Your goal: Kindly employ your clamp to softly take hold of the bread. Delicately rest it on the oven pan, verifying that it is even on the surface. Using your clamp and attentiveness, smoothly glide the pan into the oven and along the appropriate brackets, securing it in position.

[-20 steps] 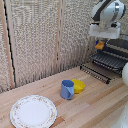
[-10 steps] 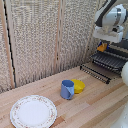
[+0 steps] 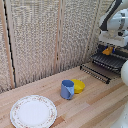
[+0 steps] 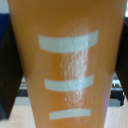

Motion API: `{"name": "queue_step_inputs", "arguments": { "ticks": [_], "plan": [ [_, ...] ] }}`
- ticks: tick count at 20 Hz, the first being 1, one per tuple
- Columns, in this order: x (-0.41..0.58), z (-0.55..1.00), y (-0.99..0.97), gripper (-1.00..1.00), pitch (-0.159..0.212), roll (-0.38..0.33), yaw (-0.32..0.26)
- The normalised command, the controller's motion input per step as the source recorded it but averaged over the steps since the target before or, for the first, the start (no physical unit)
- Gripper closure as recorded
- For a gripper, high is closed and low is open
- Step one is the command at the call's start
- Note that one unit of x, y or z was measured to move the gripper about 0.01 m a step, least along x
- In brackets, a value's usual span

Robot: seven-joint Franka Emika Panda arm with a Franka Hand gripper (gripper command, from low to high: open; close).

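**Bread held over the oven pan**

The fingers (image 3: 108, 48) of the clamp (image 3: 107, 49) are closed on the bread (image 3: 107, 50), a small orange-yellow chunk hanging just under the white gripper block. In the wrist view the bread (image 4: 70, 65) fills nearly the whole picture: a glossy orange surface with 3 pale stripes across it, and a dark finger (image 4: 9, 75) pressed along each side.

The bread sits in the air above the oven pan (image 3: 111, 60), a dark barred tray at the bench's far edge on the exterior view's right. Whether the bread touches the bars cannot be told. A long thin black barred flap (image 3: 95, 73) slopes down from in front of the pan toward the bench (image 3: 90, 107).

Near the middle of the bench stands a blue mug (image 3: 67, 89), with a round yellow bowl (image 3: 78, 86) touching it on the side toward the pan. A white patterned plate (image 3: 33, 111) lies by the near edge on the exterior view's left, well apart from both.
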Motion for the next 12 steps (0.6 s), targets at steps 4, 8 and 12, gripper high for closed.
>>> {"name": "queue_step_inputs", "arguments": {
  "ticks": [4,8,12],
  "plan": [
    [0.173,-0.06,-0.34,1.0,-0.069,0.039,0.025],
    [0.26,0.04,-0.6,1.0,-0.13,0.09,0.018],
    [0.136,0.01,-0.36,1.0,-0.072,0.074,-0.002]
  ]
}}
